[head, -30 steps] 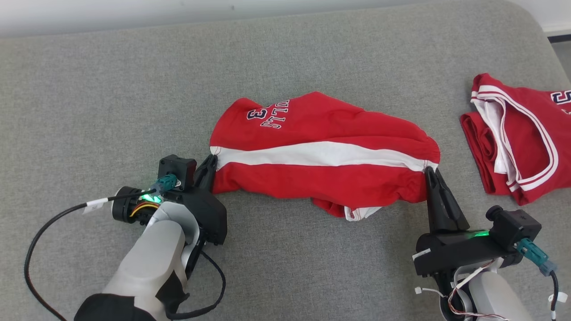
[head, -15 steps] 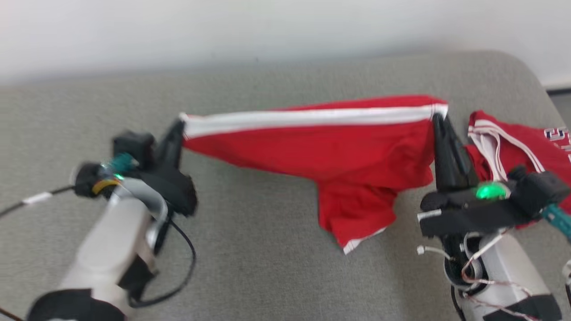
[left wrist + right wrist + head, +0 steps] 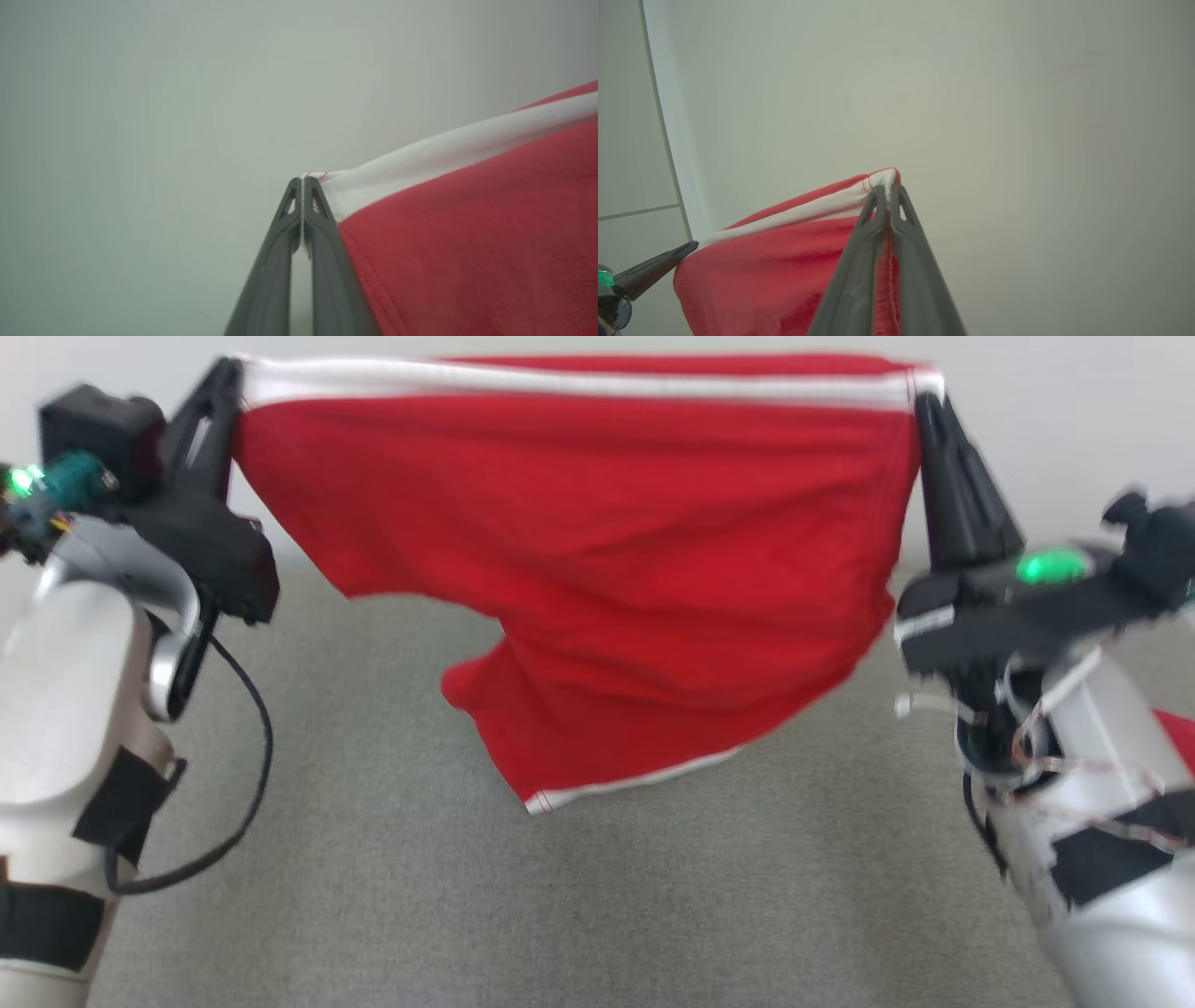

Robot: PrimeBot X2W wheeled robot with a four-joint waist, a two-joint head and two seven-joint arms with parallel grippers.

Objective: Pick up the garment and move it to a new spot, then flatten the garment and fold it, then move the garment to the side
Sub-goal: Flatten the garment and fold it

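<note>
Grey cushion underneath. Red garment with a white band hangs in the air above the cushion. Its top edge is stretched taut and the lower hem droops toward the cushion's middle. Left gripper is pinched tight on the top-left corner, right gripper pinched tight on the top-right, both high over the cushion.

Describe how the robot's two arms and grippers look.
Pale grey forearms with black bands. The black left gripper and right gripper have long, tapering dark fingers and green lights. A black cable loops beside the left forearm.
</note>
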